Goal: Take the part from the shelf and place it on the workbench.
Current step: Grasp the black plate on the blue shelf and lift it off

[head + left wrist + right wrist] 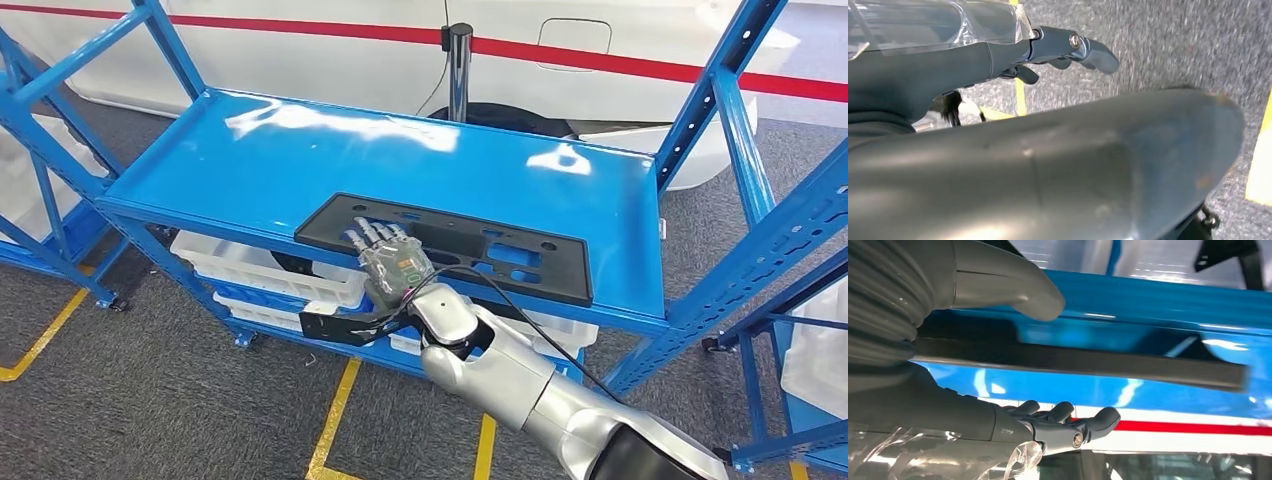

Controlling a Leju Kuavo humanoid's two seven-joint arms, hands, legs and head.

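A flat black part with several cut-outs lies along the front edge of the blue shelf. My right hand reaches in from below, its fingers spread over the part's left half. In the right wrist view the part's edge runs between the thumb and the fingers, with blue showing on both sides of it. My left hand hangs over the grey carpet, fingers loosely apart and holding nothing.
White bins and another black piece sit on the level below. Blue uprights frame the shelf on both sides. A metal post with a red belt and a white body stand behind. Yellow lines mark the floor.
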